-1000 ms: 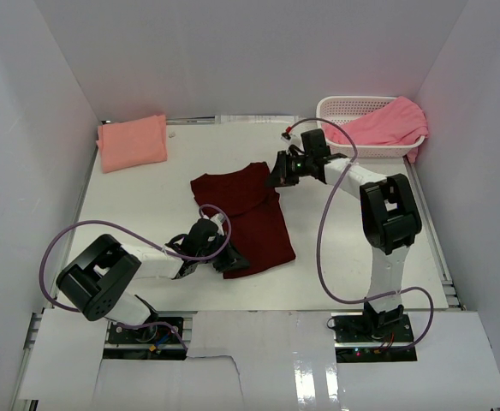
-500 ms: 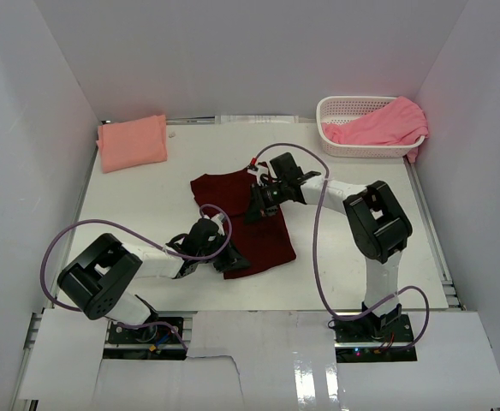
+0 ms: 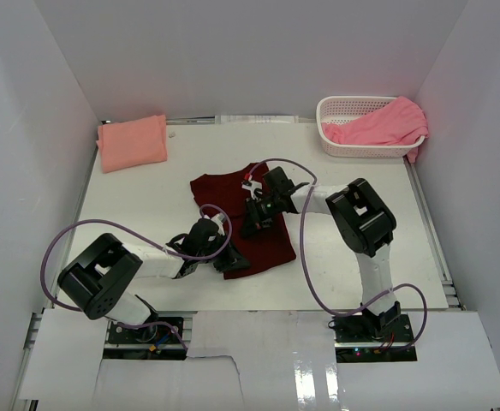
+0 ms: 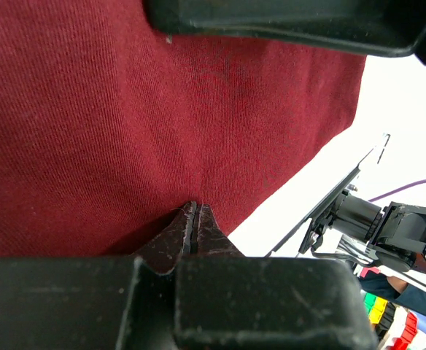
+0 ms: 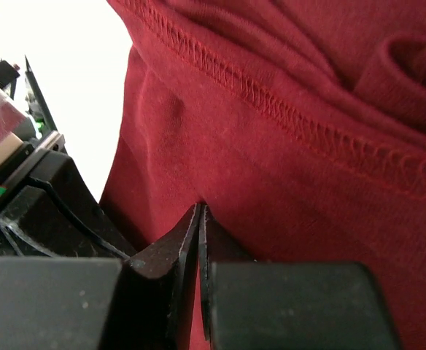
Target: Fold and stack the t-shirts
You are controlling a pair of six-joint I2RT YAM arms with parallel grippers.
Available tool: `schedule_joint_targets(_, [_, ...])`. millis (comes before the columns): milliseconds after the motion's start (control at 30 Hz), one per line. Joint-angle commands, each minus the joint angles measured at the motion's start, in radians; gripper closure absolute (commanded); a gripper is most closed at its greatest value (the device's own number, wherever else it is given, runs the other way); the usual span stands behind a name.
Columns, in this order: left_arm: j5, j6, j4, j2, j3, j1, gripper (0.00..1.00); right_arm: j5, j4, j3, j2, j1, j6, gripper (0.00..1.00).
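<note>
Left gripper, top view: the left gripper [image 3: 230, 261] lay low on the near-left corner of the dark maroon cloth t-shirt [image 3: 271, 241], which was spread at mid-table.
Right gripper, top view: the right gripper [image 3: 252, 224] bore down on the shirt's middle, near the left one.
Other shirts, top view: the salmon-peach folded cloth t-shirt [image 3: 132, 142] sat at the far left. The bright pink cloth t-shirt [image 3: 378, 124] hung in the white plastic lattice basket [image 3: 336, 104].
Left wrist view: fingers were together, resting on the flat maroon cloth.
Right wrist view: fingers were together below the stitched hem [image 5: 271, 102]. A red sliver between them was the shirt beneath, not a pinch.
Technique: the left gripper probably needed to press and stay still while the right one smoothed the shirt. A light press could slip and skew the fold.
</note>
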Motion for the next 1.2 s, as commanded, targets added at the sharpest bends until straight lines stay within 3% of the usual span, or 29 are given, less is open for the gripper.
schedule_joint_targets(0, [-0.042, 0.041, -0.163, 0.044, -0.039, -0.011, 1.0, 0.025, 0.103, -0.013, 0.025, 0.002, 0.019, 0.92])
schedule_joint_targets(667, [-0.041, 0.043, -0.166, 0.036, -0.044, -0.012, 1.0, 0.121, 0.102, 0.303, 0.235, -0.078, 0.036, 0.92])
schedule_joint_targets(1033, [-0.044, 0.041, -0.171, 0.024, -0.044, -0.012, 1.0, 0.068, -0.048, 0.903, 0.473, -0.133, 0.079, 0.92])
schedule_joint_targets(1167, [-0.045, 0.038, -0.171, 0.027, -0.047, -0.012, 1.0, 0.063, -0.049, 0.848, 0.395, -0.133, 0.073, 0.92])
